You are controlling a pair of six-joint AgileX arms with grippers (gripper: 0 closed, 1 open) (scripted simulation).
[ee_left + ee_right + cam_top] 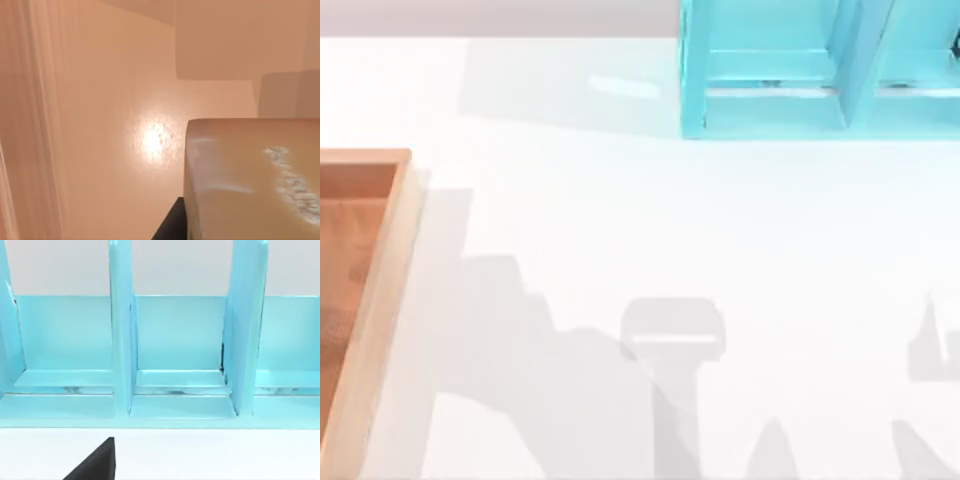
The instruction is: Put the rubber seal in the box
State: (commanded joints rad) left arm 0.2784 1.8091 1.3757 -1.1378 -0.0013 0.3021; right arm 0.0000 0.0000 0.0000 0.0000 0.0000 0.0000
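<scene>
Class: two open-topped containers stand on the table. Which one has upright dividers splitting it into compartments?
The turquoise frame at the table's far edge, towards the right. Upright partitions split it into bays, whereas the wooden box at the left is one undivided shallow tray.

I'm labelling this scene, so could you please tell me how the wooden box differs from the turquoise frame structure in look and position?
The wooden box is light tan with an orange-brown floor; the turquoise frame structure is blue all over. The box lies at the table's left edge, the frame at the far right. The box is one shallow open tray; the frame is split by upright dividers into compartments, seen in the right wrist view. Both rest on the white table.
</scene>
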